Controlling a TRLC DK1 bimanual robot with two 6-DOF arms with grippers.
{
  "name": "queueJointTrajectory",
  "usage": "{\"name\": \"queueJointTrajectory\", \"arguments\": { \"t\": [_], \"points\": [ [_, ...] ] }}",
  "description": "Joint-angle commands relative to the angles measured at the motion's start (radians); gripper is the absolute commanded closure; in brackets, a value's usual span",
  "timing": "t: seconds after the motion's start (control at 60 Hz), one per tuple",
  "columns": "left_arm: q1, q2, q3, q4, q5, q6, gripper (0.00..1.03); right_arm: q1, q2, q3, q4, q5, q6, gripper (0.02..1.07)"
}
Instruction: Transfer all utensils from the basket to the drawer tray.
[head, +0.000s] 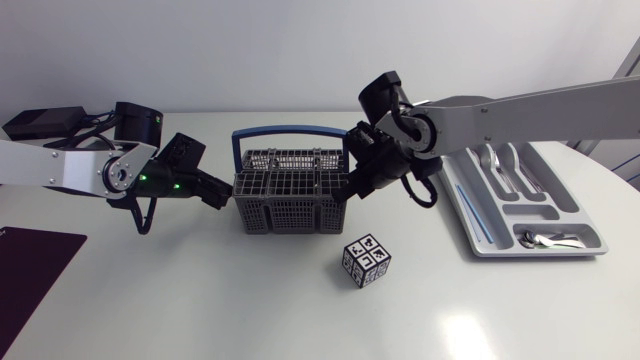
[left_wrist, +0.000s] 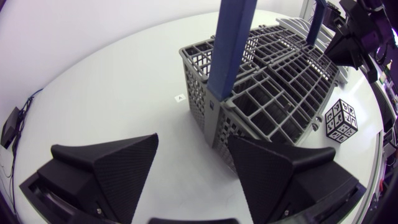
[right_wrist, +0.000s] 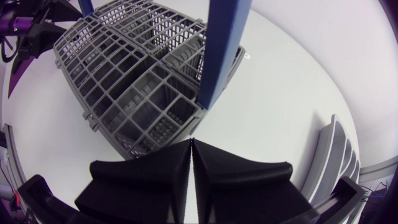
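**Head view.** One grey mesh plastic cutlery basket with a blue hoop handle (head: 290, 195), mid-table, long axis running from arm to arm. One left gripper (head: 218, 193) at its left short end and one right gripper (head: 356, 186) at its right short end, both about equally near. One grey plastic drawer tray (head: 536, 252) beyond the right arm, holding several silver utensils (head: 505, 170); exact count unclear.

**Left wrist view.** Fingers (left_wrist: 112, 168) spread wide, holding nothing. Basket just ahead; no utensil shows in its compartments.

**Right wrist view.** Fingers pressed together, nothing between them. Basket just ahead.

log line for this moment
left tool open at basket | right tool shut, empty | basket looks empty | utensils in drawer tray
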Motion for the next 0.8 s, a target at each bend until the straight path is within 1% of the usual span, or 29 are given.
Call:
{"name": "queueJointTrajectory", "arguments": {
  "t": [0.0,0.117,0.15,0.183,0.2,0.317,0.35,0.383,0.4,0.433,0.517,0.617,0.717,0.783],
  "points": [
    [0.01,0.014,0.013,0.011,0.024,-0.009,0.25,0.012,-0.032,-0.038,0.0,0.012,0.021,0.97],
    [0.036,-0.014,-0.007,0.005,0.028,-0.003,0.23,-0.018,-0.078,-0.067,0.0,0.035,0.018,0.96],
    [0.039,-0.024,-0.013,0.005,0.028,-0.001,0.23,-0.029,-0.088,-0.076,0.0,0.043,0.016,0.92],
    [0.046,-0.041,-0.021,0.005,0.028,-0.001,0.23,-0.038,-0.105,-0.087,0.001,0.046,0.015,0.84],
    [0.048,-0.05,-0.027,0.005,0.03,0.0,0.23,-0.041,-0.113,-0.093,0.003,0.046,0.012,0.82],
    [0.066,-0.103,-0.052,0.0,0.03,0.006,0.21,-0.055,-0.156,-0.125,0.001,0.046,0.003,0.81],
    [0.071,-0.123,-0.061,-0.002,0.03,0.006,0.2,-0.057,-0.173,-0.137,0.001,0.046,0.001,0.76],
    [0.074,-0.144,-0.073,-0.003,0.03,0.009,0.18,-0.058,-0.19,-0.147,0.001,0.047,-0.003,0.67],
    [0.075,-0.158,-0.078,-0.006,0.03,0.011,0.17,-0.061,-0.197,-0.151,0.001,0.052,-0.005,0.61],
    [0.079,-0.179,-0.09,-0.008,0.028,0.012,0.17,-0.067,-0.213,-0.159,0.001,0.055,-0.008,0.53],
    [0.085,-0.245,-0.122,-0.009,0.028,0.012,0.1,-0.086,-0.257,-0.179,0.001,0.057,-0.016,0.4],
    [0.092,-0.327,-0.154,-0.023,0.028,0.012,0.09,-0.106,-0.312,-0.206,0.001,0.061,-0.028,0.18],
    [0.097,-0.402,-0.18,-0.034,0.028,0.005,0.08,-0.124,-0.368,-0.237,0.003,0.064,-0.036,0.07],
    [0.099,-0.457,-0.199,-0.049,0.028,0.002,0.1,-0.138,-0.421,-0.269,0.023,0.066,-0.046,0.06]
  ]
}}
